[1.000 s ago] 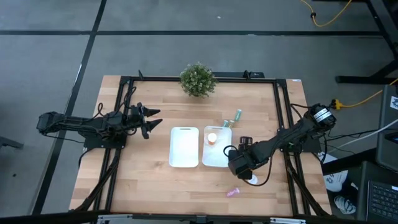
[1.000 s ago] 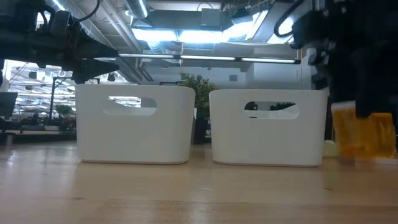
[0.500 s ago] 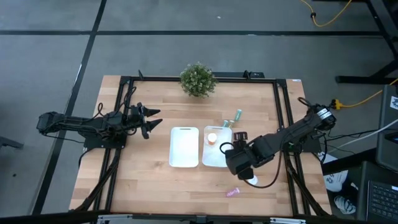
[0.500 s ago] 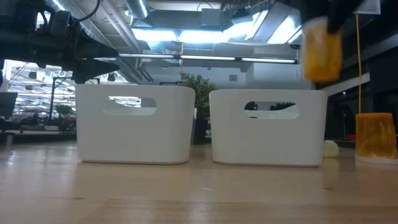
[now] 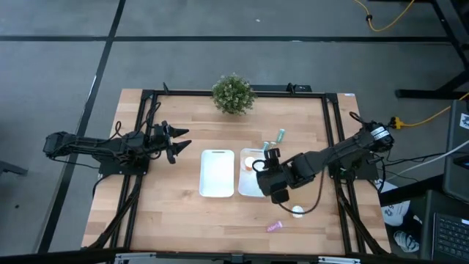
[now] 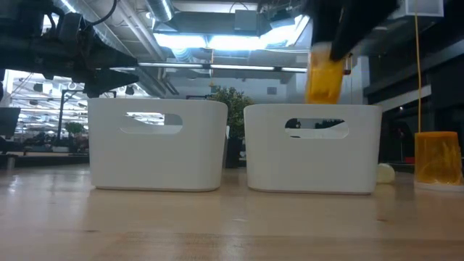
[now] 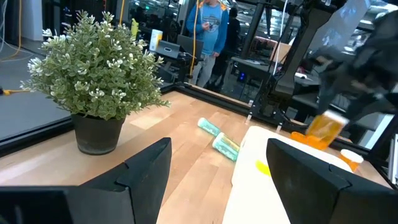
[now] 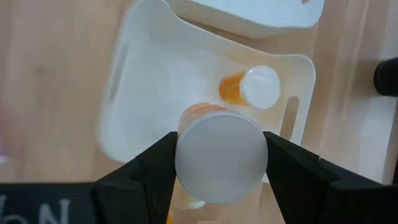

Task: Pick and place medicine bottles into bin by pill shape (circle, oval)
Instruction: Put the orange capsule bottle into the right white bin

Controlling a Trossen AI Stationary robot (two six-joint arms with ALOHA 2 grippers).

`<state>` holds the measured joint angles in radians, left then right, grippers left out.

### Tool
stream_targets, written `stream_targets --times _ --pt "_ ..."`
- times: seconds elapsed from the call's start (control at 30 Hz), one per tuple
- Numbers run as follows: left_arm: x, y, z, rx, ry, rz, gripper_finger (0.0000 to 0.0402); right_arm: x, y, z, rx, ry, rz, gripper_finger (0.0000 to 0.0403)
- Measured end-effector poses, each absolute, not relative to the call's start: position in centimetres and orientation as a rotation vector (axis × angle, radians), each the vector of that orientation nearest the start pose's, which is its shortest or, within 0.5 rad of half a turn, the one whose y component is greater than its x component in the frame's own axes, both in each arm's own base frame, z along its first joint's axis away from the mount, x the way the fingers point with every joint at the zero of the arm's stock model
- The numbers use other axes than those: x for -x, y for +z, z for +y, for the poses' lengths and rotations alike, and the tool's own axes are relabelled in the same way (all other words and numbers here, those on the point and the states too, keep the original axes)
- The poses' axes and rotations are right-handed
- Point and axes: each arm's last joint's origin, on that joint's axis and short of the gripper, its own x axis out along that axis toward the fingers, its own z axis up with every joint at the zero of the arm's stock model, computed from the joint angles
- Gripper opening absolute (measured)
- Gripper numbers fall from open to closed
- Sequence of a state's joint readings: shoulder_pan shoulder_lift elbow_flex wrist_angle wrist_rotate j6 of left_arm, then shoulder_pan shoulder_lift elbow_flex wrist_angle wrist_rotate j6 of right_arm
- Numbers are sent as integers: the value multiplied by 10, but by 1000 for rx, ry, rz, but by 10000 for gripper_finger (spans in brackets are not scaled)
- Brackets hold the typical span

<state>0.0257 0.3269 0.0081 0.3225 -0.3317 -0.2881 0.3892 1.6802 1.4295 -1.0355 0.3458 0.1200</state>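
Observation:
My right gripper (image 5: 272,176) is shut on an orange medicine bottle (image 6: 324,76) and holds it in the air over the right white bin (image 5: 253,189). Another orange bottle with a white cap (image 8: 252,87) lies inside that bin. A third orange bottle (image 6: 437,158) stands on the table to the bin's right. Two teal bottles (image 5: 274,141) lie on the table beyond the bin, and a pink one (image 5: 274,226) lies near the front edge. My left gripper (image 5: 178,143) waits open at the table's left, level, touching nothing. My right gripper pinches the orange bottle at its white-capped top end (image 8: 183,155) between its two fingers (image 8: 292,168). The fingers come from above, slanting down. The bottle hangs below them, cap toward the wrist, slightly tilted and lifted clear above the right bin's rim.
The left white bin (image 5: 218,173) stands beside the right one at the table's middle. A potted plant (image 5: 233,94) stands at the far edge. A small white round thing (image 6: 385,172) lies right of the bins. Bare wood lies along the near edge.
My right gripper has risen from the table with the orange bottle and moved toward the left and far edge, from beside the standing bottle to above the right bin, rolling its wrist. The bottle is now lifted clear; the standing one stayed put.

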Motion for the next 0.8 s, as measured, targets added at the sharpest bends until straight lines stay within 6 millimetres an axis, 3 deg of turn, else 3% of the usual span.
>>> stream_targets --times 0.4,0.57,0.8 --pt "-116 169 12 284 355 -55 255 -317 206 62 195 -42 1213 220" --pt "-116 169 12 284 354 -55 255 -312 192 47 137 -106 1241 221" --pt "-116 169 12 284 355 -55 255 -311 187 43 76 -155 1236 233"
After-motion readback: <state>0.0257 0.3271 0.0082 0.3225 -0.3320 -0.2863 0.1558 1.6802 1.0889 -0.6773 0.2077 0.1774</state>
